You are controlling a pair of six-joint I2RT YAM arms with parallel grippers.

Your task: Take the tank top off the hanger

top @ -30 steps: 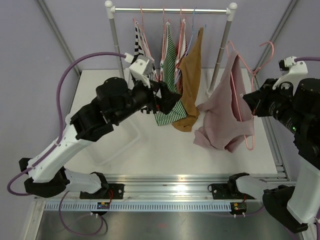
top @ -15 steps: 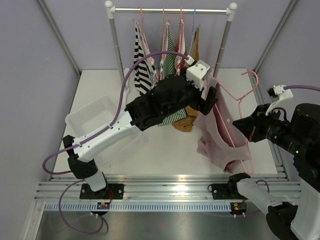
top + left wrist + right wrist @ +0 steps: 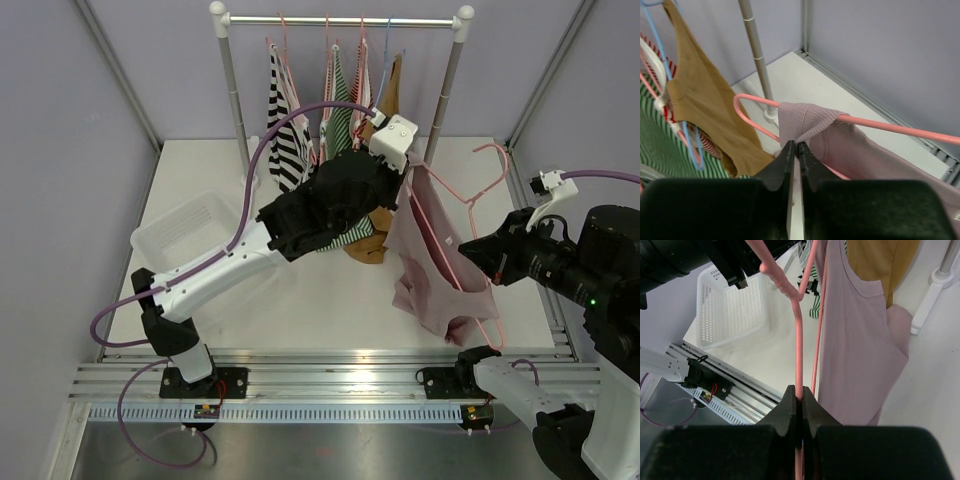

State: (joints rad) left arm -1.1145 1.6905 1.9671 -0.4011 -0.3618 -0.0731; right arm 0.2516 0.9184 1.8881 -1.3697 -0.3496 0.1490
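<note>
The dusty pink tank top (image 3: 440,260) hangs on a pink wire hanger (image 3: 482,190) held up over the right side of the table. My right gripper (image 3: 478,250) is shut on the hanger's wire (image 3: 799,340), and the wire runs straight out from between its jaws (image 3: 799,392). My left gripper (image 3: 412,180) reaches across from the left and is shut on the tank top's strap (image 3: 805,120) where it loops over one end of the hanger (image 3: 750,100). The gripper's tips (image 3: 795,145) pinch a fold of that strap.
A clothes rack (image 3: 340,20) at the back carries several garments: striped tops (image 3: 285,130) and a brown top (image 3: 705,110) close behind my left gripper. The rack's right post (image 3: 756,55) stands just beyond the hanger. A white basket (image 3: 190,235) sits at the left of the table.
My left arm swung from the rack across to the pink tank top, and its gripper went from wide open to shut on the strap. The right gripper lowered and tilted the hanger.
</note>
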